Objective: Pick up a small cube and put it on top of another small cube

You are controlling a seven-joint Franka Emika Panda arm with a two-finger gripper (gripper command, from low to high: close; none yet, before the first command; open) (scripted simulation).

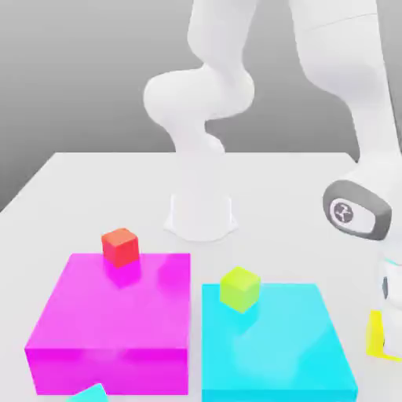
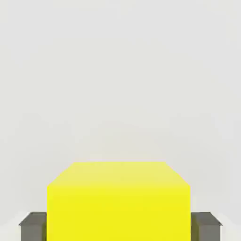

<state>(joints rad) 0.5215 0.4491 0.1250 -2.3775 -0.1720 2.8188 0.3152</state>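
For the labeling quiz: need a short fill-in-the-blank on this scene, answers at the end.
1. In the exterior view, the red cube meets the ____ block.
2. The lime-green cube is seen at the block coloured ____.
3. The claw is closed on a cube coloured ____.
4. Of the magenta and cyan blocks, the one nearer the exterior view's right is ____.

Missing words: magenta; cyan; yellow; cyan

No words or numbers can be read; a small logo is carried by the arm's grey-rimmed joint [image 1: 357, 210].
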